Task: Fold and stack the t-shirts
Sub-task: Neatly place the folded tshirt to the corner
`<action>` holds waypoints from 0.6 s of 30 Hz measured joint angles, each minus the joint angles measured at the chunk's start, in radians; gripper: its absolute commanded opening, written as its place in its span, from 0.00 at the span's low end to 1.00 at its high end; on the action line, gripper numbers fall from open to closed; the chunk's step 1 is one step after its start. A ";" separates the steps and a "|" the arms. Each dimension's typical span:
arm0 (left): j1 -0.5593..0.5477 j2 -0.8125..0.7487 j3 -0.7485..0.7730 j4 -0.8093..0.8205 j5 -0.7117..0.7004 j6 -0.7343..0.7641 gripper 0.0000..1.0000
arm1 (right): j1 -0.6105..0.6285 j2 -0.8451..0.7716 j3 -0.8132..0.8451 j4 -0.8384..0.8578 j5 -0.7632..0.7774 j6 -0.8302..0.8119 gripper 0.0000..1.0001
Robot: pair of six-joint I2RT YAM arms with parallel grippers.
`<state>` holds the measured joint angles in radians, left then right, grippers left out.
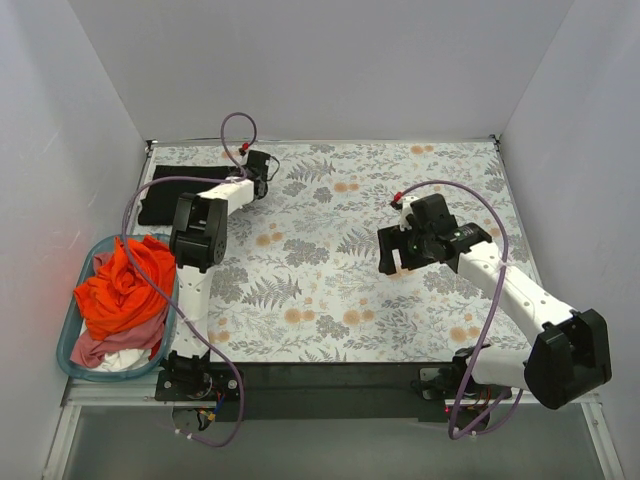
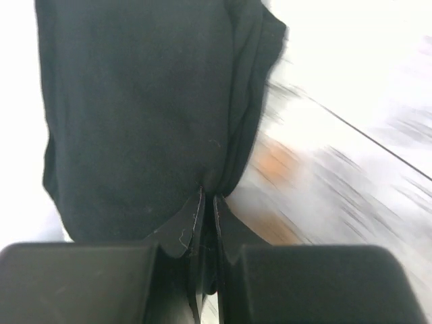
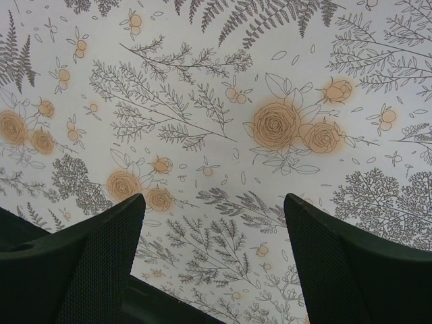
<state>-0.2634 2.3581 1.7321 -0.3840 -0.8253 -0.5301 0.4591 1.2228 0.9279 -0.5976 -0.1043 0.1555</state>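
A black t-shirt (image 1: 180, 196) lies folded flat at the back left of the table. In the left wrist view it (image 2: 142, 108) fills the left half. My left gripper (image 1: 252, 176) is at the shirt's right edge. Its fingers (image 2: 208, 197) are pressed together on a fold of the black cloth. An orange-red t-shirt (image 1: 122, 282) is heaped in the teal basket (image 1: 72, 352), over a dusty pink one (image 1: 95, 347) and a white one (image 1: 122, 361). My right gripper (image 1: 396, 256) hangs open and empty over the table's middle right, as its wrist view (image 3: 212, 202) shows.
The floral tablecloth (image 1: 330, 290) covers the table, with white walls on three sides. The basket stands off the table's left edge, beside the left arm's base. A black strip (image 1: 330, 378) runs along the near edge.
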 measured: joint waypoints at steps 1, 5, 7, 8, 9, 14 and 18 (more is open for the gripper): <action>0.017 0.008 0.004 0.018 -0.005 0.023 0.00 | 0.000 0.013 0.007 -0.002 -0.004 0.002 0.89; 0.089 0.066 0.069 0.092 -0.018 0.127 0.00 | 0.000 0.057 0.032 -0.007 -0.026 0.014 0.89; 0.115 0.080 0.072 0.144 -0.017 0.187 0.00 | 0.000 0.071 0.038 -0.007 -0.038 0.024 0.89; 0.125 0.087 0.073 0.169 -0.017 0.215 0.00 | 0.000 0.079 0.040 -0.006 -0.043 0.027 0.89; 0.131 0.095 0.074 0.195 -0.021 0.245 0.00 | 0.000 0.086 0.041 -0.007 -0.050 0.029 0.89; 0.128 0.113 0.081 0.243 -0.044 0.309 0.32 | 0.000 0.109 0.047 -0.015 -0.060 0.039 0.89; 0.118 0.090 0.069 0.272 -0.069 0.308 0.51 | 0.000 0.109 0.067 -0.029 -0.056 0.040 0.89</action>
<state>-0.1455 2.4481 1.8011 -0.1116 -0.8944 -0.2218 0.4591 1.3319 0.9951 -0.6266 -0.1600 0.1955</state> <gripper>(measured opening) 0.469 0.891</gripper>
